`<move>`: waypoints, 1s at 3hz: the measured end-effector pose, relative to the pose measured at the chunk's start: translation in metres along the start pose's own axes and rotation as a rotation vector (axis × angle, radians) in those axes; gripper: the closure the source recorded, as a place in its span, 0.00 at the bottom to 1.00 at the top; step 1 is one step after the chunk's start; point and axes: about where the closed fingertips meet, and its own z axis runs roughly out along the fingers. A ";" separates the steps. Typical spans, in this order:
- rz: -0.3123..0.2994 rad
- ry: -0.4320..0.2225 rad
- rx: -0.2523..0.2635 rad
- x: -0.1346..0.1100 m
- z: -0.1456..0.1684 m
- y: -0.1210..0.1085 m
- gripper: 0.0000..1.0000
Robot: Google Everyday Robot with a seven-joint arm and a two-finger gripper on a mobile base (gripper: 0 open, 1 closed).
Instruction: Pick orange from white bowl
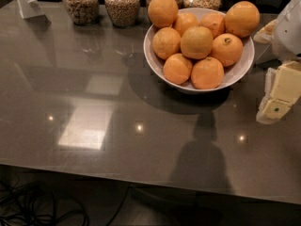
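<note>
The white bowl [153, 60] stands at the back right of the table, piled with several oranges. The orange [242, 19], large, smooth and plain-skinned, rests on the bowl's far right rim. Another orange [162, 11] of like size sits at the far left of the pile. An orange with a dark stem dimple [226, 49] lies just below the large right one. My gripper [278, 98], cream-coloured, hangs at the right edge of the view. It is to the right of the bowl and a little nearer than it, apart from the fruit.
Several glass jars of grain [122, 4] line the table's back edge behind the bowl. A white stand [27, 3] is at the back left. The table's front edge [141, 178] runs across the bottom, with cables [42, 211] on the floor below.
</note>
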 end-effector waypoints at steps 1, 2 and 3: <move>0.000 0.000 0.000 0.000 0.000 0.000 0.00; -0.041 -0.024 0.046 -0.006 0.002 -0.015 0.00; -0.112 -0.096 0.124 -0.017 0.004 -0.056 0.00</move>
